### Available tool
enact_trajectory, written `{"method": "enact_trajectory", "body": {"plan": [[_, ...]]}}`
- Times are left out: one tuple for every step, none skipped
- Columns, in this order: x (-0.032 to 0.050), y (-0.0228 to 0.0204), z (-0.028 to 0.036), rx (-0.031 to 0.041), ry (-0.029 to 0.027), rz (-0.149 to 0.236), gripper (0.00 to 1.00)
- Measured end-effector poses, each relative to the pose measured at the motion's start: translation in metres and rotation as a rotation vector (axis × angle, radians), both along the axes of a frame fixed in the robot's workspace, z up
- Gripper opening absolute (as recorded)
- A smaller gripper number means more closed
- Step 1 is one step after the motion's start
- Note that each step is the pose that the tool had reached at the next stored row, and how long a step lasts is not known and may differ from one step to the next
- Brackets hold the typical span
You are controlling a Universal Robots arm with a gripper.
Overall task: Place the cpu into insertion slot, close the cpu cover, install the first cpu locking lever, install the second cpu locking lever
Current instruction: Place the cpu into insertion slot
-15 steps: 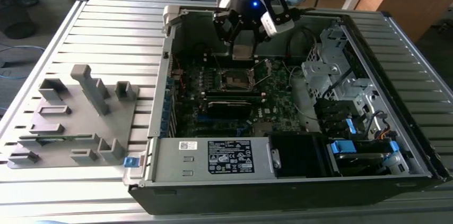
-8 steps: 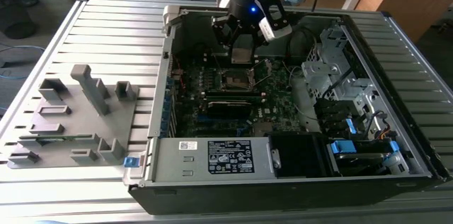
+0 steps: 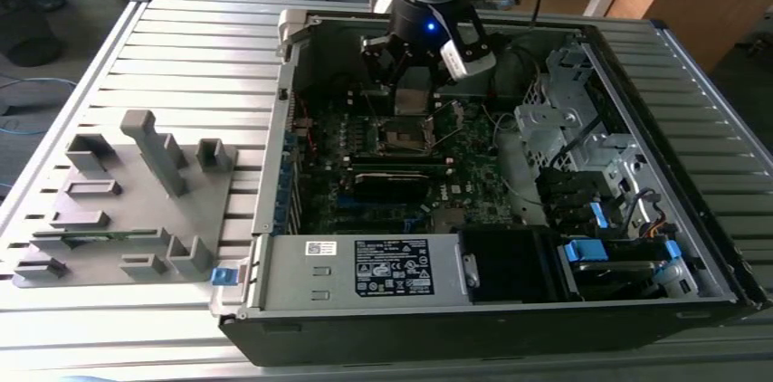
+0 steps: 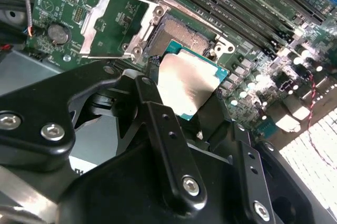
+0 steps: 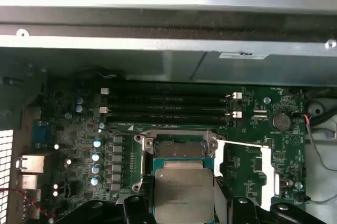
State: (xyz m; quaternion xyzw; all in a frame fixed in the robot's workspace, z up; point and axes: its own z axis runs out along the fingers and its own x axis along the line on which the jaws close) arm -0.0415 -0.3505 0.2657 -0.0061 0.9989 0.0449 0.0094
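My jaws pinch the cpu by two opposite edges, metal top showing in both wrist views. It hangs above the motherboard inside the open computer case, over one edge of the insertion slot, not seated. The slot is bare, contacts visible. The cpu cover is swung open to one side of the slot, green board showing through its window. Memory slots run along the slot's other side. The case sits on the slatted tabletop, with a grey fixture towards the exterior view's left edge.
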Motion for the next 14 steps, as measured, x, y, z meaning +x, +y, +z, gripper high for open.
{"method": "enact_trajectory", "body": {"plan": [[0.0000, 0.0000, -0.0015, 0.0000, 0.0000, 0.000, 0.54], [0.0000, -0.0001, -0.0029, -0.0001, 0.0000, 0.000, 0.54], [0.0001, 0.0000, -0.0044, -0.0002, 0.0000, 0.000, 0.54], [0.0001, 0.0000, -0.0060, -0.0003, 0.0000, 0.000, 0.54], [0.0001, -0.0001, -0.0077, -0.0005, 0.0000, 0.000, 0.54], [0.0001, -0.0001, -0.0097, -0.0005, 0.0000, 0.000, 0.54], [0.0001, -0.0001, -0.0114, -0.0005, 0.0001, 0.000, 0.54], [0.0001, -0.0001, -0.0132, -0.0005, 0.0001, 0.000, 0.54], [0.0001, -0.0001, -0.0149, -0.0005, 0.0000, 0.000, 0.54], [0.0001, 0.0000, -0.0162, -0.0005, 0.0000, 0.000, 0.54], [0.0001, 0.0000, -0.0170, -0.0004, 0.0000, 0.000, 0.54], [0.0001, -0.0001, -0.0174, -0.0004, 0.0000, 0.000, 0.54], [0.0001, -0.0001, -0.0174, -0.0006, 0.0001, 0.000, 0.54], [0.0001, -0.0001, -0.0174, -0.0006, 0.0001, 0.000, 0.54]]}}
